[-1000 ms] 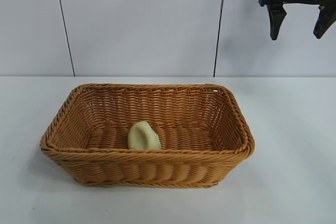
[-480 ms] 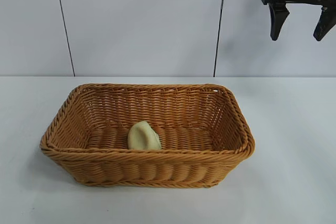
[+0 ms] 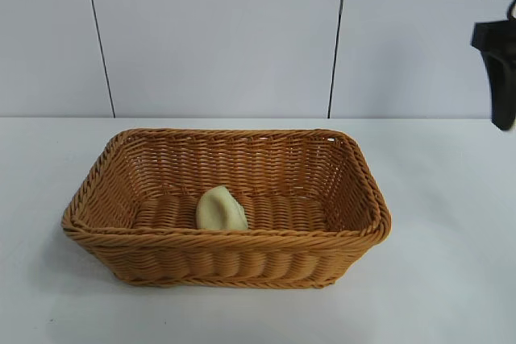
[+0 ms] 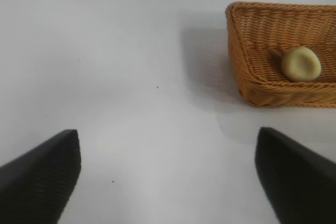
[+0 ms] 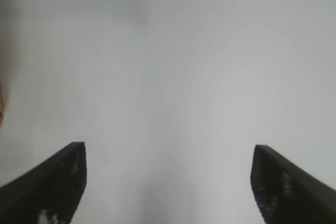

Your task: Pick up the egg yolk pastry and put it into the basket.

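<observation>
From outside, the large orange-brown woven wicker basket [image 3: 226, 207] sat on the white table [image 3: 451, 223], and the small pale yellowish-cream dome-shaped egg yolk pastry [image 3: 220, 209] lay inside it, on the floor close to the near wall. At the right edge, one dark finger of the right gripper [image 3: 503, 78] hung high, well apart from the basket.

Left wrist view: the left gripper [image 4: 168, 174] hovered over bare table, its black fingers [image 4: 44, 174] spread wide, nothing between them; basket and pastry sat farther off.

Right wrist view: the right gripper's fingers [image 5: 50, 184] stood apart, released, empty, plain white table below
</observation>
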